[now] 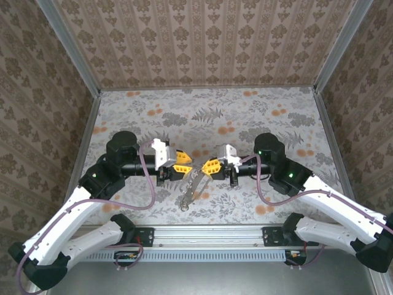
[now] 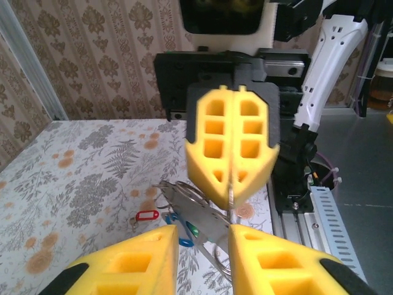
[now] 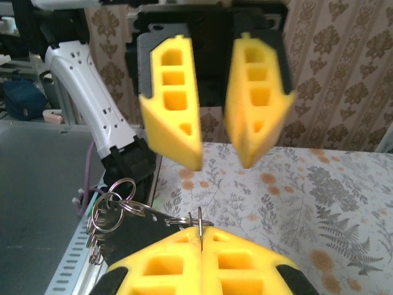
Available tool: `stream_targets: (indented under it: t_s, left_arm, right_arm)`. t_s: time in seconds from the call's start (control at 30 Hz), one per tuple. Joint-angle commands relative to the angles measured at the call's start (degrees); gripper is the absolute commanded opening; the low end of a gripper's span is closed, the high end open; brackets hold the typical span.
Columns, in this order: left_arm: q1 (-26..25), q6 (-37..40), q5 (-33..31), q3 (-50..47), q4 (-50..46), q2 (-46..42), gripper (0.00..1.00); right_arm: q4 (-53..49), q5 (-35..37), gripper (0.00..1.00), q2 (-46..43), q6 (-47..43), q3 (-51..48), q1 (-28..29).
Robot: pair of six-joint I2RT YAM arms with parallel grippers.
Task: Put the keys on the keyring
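My right gripper (image 1: 210, 166) (image 3: 201, 232) is shut on a thin metal ring (image 3: 200, 220) of the keyring, held edge-up between its yellow pads. From that ring a grey strap (image 2: 209, 222) (image 3: 126, 228) with holes and several more rings (image 3: 116, 190) hangs down and toward the rail (image 1: 193, 186). My left gripper (image 1: 182, 162) (image 2: 202, 236) faces it, open, with its right finger (image 2: 270, 261) just short of the strap's edge. The red-tagged key (image 2: 146, 216) hangs with the keyring. A green key head (image 2: 194, 230) and a blue loop (image 2: 174, 220) peek out beside the strap.
The floral tablecloth (image 1: 209, 117) spreads out behind the grippers, bounded by patterned walls. An aluminium rail (image 1: 209, 236) with both arm bases runs along the near edge. Purple cables (image 1: 147, 184) loop from the arms.
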Motion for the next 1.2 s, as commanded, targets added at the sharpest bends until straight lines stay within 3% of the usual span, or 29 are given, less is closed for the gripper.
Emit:
stream_targets:
  t_s: [0.0, 0.47, 0.97, 1.03, 1.17]
  left_arm:
    - [0.5, -1.2, 2.4, -0.5, 1.6, -0.8, 0.25]
    - [0.2, -1.3, 2.3, -0.5, 1.3, -0.4, 0.22]
    - [-1.4, -0.7, 1.4, -0.4, 0.8, 0.7, 0.20]
    - [-1.4, -0.6, 0.9, -0.2, 0.5, 0.7, 0.26]
    - [-3.0, 0.3, -4.5, 0.0, -0.6, 0.9, 0.49]
  right_arm:
    - [7.5, -5.0, 0.00, -0.6, 5.5, 1.0, -1.6]
    - [8.8, -4.5, 0.00, -0.1, 8.8, 1.6, -2.6]
    - [8.3, -9.5, 0.00, 4.4, 18.3, 6.5, -6.5]
    - [7.4, -9.3, 0.00, 4.9, 18.5, 7.1, -6.7]
    - [5.8, -7.8, 0.00, 5.7, 19.0, 8.3, -7.2]
